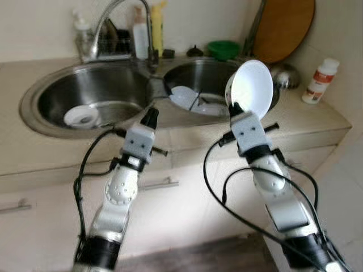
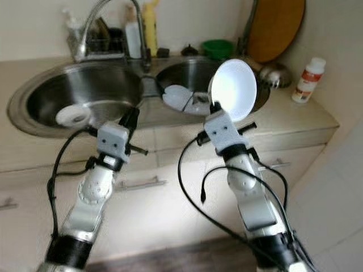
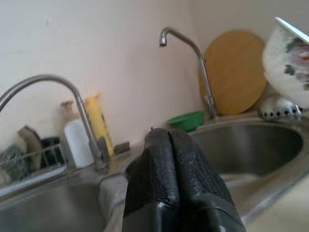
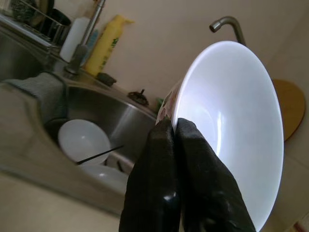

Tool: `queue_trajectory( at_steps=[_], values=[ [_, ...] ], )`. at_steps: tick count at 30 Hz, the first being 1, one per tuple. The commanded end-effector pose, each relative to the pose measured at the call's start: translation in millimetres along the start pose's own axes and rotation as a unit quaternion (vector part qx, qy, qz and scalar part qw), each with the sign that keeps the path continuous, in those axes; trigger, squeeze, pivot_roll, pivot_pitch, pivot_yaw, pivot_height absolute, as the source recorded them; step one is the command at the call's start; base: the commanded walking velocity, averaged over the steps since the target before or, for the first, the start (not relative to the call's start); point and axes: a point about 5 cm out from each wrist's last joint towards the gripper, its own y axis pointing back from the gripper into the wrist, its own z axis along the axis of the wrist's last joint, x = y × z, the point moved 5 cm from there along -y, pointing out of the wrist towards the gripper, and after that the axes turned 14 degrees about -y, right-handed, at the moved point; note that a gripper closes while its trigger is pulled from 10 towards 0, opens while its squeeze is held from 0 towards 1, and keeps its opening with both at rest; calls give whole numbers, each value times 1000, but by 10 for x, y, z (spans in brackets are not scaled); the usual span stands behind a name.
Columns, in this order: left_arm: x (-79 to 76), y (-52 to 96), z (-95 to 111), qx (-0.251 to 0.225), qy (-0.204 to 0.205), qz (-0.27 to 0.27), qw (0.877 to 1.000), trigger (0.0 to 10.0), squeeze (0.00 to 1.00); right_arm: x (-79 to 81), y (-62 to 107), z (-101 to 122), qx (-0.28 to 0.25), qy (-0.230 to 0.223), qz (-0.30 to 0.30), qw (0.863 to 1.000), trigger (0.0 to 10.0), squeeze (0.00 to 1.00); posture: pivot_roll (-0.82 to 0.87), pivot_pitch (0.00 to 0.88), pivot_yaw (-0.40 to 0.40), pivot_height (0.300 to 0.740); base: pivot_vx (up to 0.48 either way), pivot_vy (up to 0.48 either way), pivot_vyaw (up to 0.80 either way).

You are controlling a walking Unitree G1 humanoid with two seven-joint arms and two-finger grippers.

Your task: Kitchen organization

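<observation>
White bowl (image 1: 250, 88) rim pinched between right jaws.

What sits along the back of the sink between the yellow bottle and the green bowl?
In the left eye view, two small dark items lie between the yellow bottle and the green bowl; what they are is unclear.

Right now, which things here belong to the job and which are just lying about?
In the job: white bowl pinched in the right tool; dishes in the right sink; small dish in the left sink.

Lying about: cutting board, pill bottle, green bowl, yellow bottle.
</observation>
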Motion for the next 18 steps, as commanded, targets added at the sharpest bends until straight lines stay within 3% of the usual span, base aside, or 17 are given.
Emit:
queue_trajectory(
  at_steps=[1, 4, 11, 18],
  values=[
    [79, 2, -9, 1, -12, 7, 1000, 10000, 0, 51, -33, 94, -16, -11, 5, 1000, 10000, 0, -72, 0, -36, 740, 0, 0, 0],
    [72, 0, -17, 3, -13, 6, 1000, 10000, 0, 65, -33, 91, -15, -10, 8, 1000, 10000, 0, -73, 0, -35, 740, 0, 0, 0],
    [46, 3, -13, 3, -13, 3, 1000, 10000, 0, 114, -42, 82, -11, 8, 22, 1000, 10000, 0, -74, 0, -35, 740, 0, 0, 800],
    [58, 1, -15, 4, -13, 5, 1000, 10000, 0, 125, -58, 28, 3, -12, 26, 1000, 10000, 0, -72, 0, -38, 740, 0, 0, 800]
  ],
)
